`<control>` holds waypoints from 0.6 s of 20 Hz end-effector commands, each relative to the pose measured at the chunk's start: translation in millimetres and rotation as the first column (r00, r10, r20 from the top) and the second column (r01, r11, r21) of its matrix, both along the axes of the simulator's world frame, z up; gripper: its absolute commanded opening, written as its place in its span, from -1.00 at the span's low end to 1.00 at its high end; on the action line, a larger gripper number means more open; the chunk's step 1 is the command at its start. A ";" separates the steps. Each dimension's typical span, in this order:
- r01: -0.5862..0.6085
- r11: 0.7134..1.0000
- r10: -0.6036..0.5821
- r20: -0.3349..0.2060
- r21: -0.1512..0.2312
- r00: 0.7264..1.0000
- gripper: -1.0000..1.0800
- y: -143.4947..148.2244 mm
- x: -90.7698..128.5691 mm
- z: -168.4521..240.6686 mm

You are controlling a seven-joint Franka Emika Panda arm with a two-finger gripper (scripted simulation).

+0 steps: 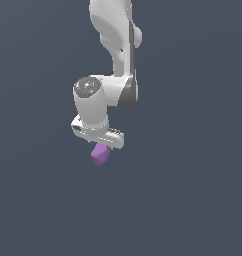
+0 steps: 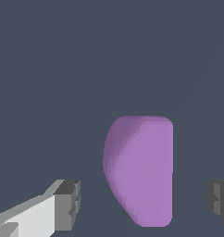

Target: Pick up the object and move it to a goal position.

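Note:
The object (image 1: 99, 154) is a small matte purple lump, showing just below the white hand in the exterior view. In the wrist view the object (image 2: 140, 170) fills the space between the two dark fingertips (image 2: 68, 204), with a visible gap on each side. My gripper (image 1: 100, 145) hangs directly over the lump and stands open, its pads touching nothing. The hand hides the fingers in the exterior view. I cannot tell whether the lump rests on the ground.
A plain dark blue-grey ground (image 1: 193, 200) lies all around. The white arm (image 1: 115, 35) rises toward the top of the exterior view. No other objects or goal marker show.

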State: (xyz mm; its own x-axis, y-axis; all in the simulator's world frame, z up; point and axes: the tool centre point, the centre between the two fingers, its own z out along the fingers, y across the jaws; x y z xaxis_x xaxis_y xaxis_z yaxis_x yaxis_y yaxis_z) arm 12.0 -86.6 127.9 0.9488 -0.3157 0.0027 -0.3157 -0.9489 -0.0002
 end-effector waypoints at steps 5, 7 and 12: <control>0.011 1.000 -0.011 -0.002 0.000 1.000 0.92 -1.5 -0.4 -4.8; 0.012 1.000 -0.012 -0.003 0.000 1.000 0.92 -1.8 -0.6 -9.7; 0.016 1.000 -0.016 -0.003 0.000 1.000 0.92 -2.0 -1.4 -35.0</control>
